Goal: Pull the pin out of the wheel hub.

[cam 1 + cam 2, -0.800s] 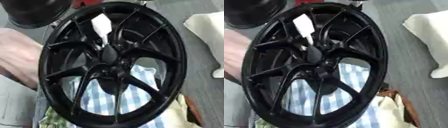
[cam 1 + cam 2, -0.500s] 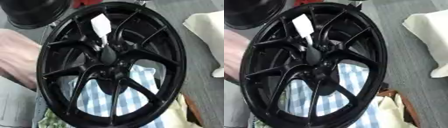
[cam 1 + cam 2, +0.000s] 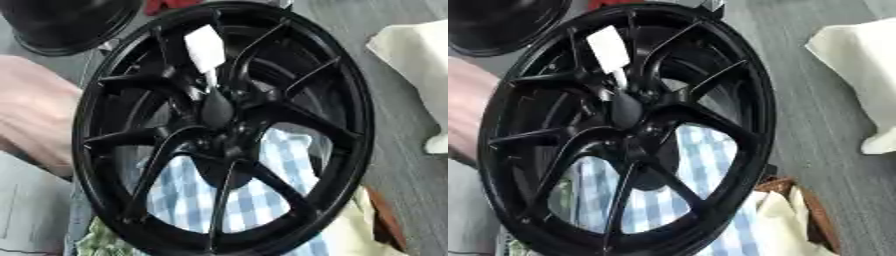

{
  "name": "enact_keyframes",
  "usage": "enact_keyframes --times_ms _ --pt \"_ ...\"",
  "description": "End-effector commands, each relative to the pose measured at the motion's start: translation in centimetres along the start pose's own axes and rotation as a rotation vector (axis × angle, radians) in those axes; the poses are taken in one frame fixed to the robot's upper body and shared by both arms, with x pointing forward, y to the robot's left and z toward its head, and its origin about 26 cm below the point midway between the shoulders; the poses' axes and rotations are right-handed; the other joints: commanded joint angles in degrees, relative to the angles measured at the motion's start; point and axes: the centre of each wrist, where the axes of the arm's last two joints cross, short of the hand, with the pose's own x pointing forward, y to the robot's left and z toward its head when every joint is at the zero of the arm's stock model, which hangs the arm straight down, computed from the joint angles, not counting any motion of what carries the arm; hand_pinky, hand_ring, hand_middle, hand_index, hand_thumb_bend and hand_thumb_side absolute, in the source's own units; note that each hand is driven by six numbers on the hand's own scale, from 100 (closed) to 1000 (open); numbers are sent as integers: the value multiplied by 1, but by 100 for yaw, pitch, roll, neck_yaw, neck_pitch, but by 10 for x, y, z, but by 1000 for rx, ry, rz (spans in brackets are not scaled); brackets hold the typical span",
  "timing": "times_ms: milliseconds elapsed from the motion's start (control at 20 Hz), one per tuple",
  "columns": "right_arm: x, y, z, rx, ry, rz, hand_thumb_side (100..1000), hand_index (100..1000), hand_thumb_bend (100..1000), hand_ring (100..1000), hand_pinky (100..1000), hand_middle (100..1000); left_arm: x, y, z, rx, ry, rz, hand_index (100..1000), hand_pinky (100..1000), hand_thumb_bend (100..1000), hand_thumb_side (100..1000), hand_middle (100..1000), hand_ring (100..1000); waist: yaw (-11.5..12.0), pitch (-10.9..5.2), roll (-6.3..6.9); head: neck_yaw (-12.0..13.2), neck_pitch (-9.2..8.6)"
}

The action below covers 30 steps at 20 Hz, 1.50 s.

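Far left: pinkish smeared shape (image 3: 35, 115) against the wheel's left rim; can't tell what it is. Compared with 0.8 s ago it is paler, more blurred and reaches lower down the rim. Little change from 0.5 s ago.

Top left: second black round part (image 3: 66, 22), behind the wheel, same spot as before.

Centre: black multi-spoke wheel (image 3: 302, 117) fills the view, face toward the camera, tilted, top leaning right. Turned slightly clockwise from the earlier frames.

Pin (image 3: 206, 50) is still in, unchanged from 0.8 s ago. It sits just above the hub (image 3: 217, 109), between two upper spokes. Long axis runs near vertical in view, leaning slightly: wide white flat end up and a bit left, thin stem down toward the hub centre. Where the stem meets the hub is too dark to resolve.

Hands: neither robot hand shows in either view, so open or clenched can't be told. Nothing is holding the pin.

Through the lower spokes: blue-white checked cloth (image 3: 262, 170).

Right: cream fabric (image 3: 420, 60) on the grey floor (image 3: 815, 100), well apart from the wheel.
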Motion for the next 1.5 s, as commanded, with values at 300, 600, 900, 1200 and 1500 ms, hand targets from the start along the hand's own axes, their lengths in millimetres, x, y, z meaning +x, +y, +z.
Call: enact_keyframes --times_ms 300,600,900,1200,1500 --pt "7 -2 -7 14 -28 13 642 774 100 777 921 669 10 -1 8 -301 78 -153 877 848 278 619 751 829 25 -116 -28 0 -66" --pt "7 -3 -7 18 -26 11 642 774 100 776 921 669 11 -9 6 -435 60 -188 877 859 315 593 764 845 35 -142 -29 10 -67" --pt "7 -3 -8 20 -27 10 641 774 100 777 920 669 8 -19 5 -482 58 -201 879 864 352 602 769 852 22 -169 -30 25 -59" --pt "7 -3 -7 18 -22 7 642 774 100 776 920 668 7 -19 1 -475 81 -178 885 863 391 616 755 851 20 -219 -35 38 -34" --pt "7 -3 -7 19 -18 6 642 773 100 776 920 668 10 -22 -11 -395 209 -175 889 889 548 678 750 879 20 -268 -22 46 -1"
